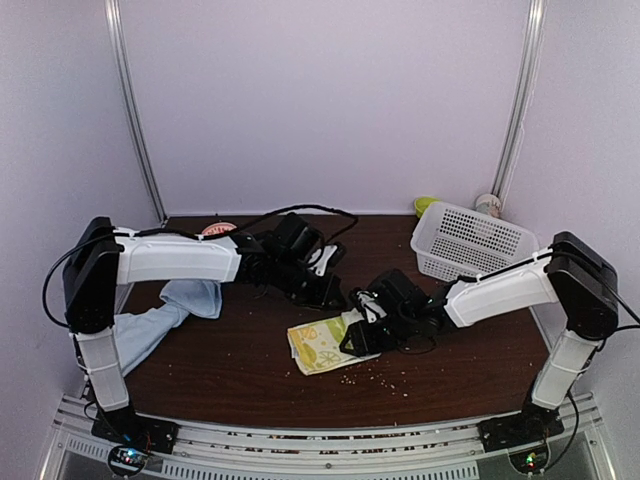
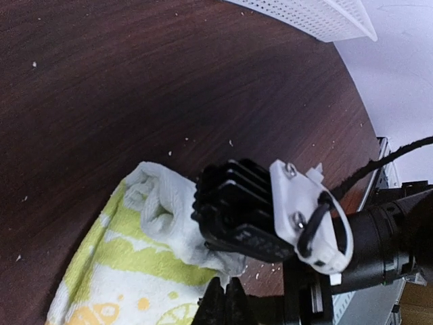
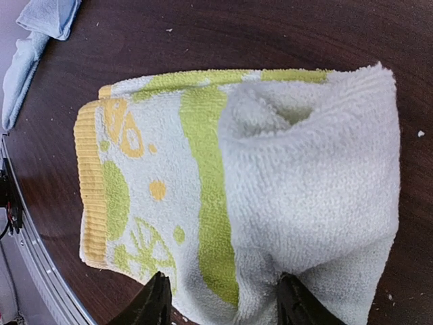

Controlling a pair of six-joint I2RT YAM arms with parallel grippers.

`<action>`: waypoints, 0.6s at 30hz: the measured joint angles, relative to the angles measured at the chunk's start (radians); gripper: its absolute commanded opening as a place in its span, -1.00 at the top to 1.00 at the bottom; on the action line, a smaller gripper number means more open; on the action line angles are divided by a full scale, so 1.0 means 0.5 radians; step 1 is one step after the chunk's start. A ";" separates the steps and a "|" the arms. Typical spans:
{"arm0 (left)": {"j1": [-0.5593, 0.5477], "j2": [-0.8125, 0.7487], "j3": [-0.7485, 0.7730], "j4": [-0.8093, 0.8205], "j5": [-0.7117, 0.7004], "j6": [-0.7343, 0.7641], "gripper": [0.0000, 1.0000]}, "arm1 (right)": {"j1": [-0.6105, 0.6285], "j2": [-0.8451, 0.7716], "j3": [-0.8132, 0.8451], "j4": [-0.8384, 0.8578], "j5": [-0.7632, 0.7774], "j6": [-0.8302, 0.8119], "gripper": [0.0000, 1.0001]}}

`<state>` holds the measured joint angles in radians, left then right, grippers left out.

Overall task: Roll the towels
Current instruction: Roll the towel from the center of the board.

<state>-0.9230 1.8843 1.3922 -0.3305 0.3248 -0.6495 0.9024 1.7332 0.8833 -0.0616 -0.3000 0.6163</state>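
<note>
Far back on the right stands a white perforated basket point(image 1: 470, 240), its holed walls and floor in view from above. Tucked behind it against the wall are a small lime-green thing point(image 1: 427, 205) and a white round thing point(image 1: 488, 204) — too small to name.

The surface point(image 1: 220, 370) is dark brown wood grain, dotted with pale specks point(image 1: 385, 378) near the front. A metal rail point(image 1: 330, 440) runs along its near edge. Pale lilac walls point(image 1: 330, 100) close it in, with a slim metal pole point(image 1: 135, 110) in each back corner.

The patterned towel point(image 3: 155, 189) lies near the middle of the surface, towards the front. One end is flat, showing its lime print and yellow edge, and the other end is bunched into a thick cream fold. The right claw point(image 3: 226, 305) is open over that fold, its fingers point(image 3: 157, 305) spread apart at either side of it. The left claw point(image 2: 226, 301) hangs just behind, pressed closed on nothing. The blue towel point(image 1: 170, 310) lies well apart at the left — crumpled under the left arm and trailing over the surface's edge.
</note>
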 measured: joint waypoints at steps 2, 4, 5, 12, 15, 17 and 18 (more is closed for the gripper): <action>0.000 0.080 0.037 0.039 0.043 -0.013 1.00 | -0.002 -0.006 -0.015 0.021 -0.002 0.001 -0.08; 0.000 0.147 0.052 0.054 0.083 -0.023 1.00 | -0.005 -0.011 -0.026 0.037 -0.005 0.001 -0.09; 0.000 0.169 0.054 0.054 0.099 -0.027 1.00 | -0.005 -0.011 -0.027 0.040 -0.007 0.001 -0.09; 0.007 0.314 0.122 0.102 0.213 -0.069 1.00 | -0.011 -0.018 -0.047 0.071 -0.021 0.000 -0.10; 0.016 0.371 0.147 0.142 0.264 -0.098 1.00 | -0.012 -0.025 -0.053 0.074 -0.024 0.000 -0.18; 0.024 0.426 0.173 0.169 0.296 -0.114 1.00 | -0.012 -0.030 -0.056 0.079 -0.030 0.002 -0.24; 0.031 0.459 0.182 0.185 0.313 -0.126 1.00 | -0.014 -0.039 -0.064 0.082 -0.032 0.000 -0.28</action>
<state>-0.9077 2.1136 1.4830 -0.2379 0.4812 -0.7124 0.8955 1.7138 0.8513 -0.0208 -0.3161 0.6163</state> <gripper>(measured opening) 0.001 0.598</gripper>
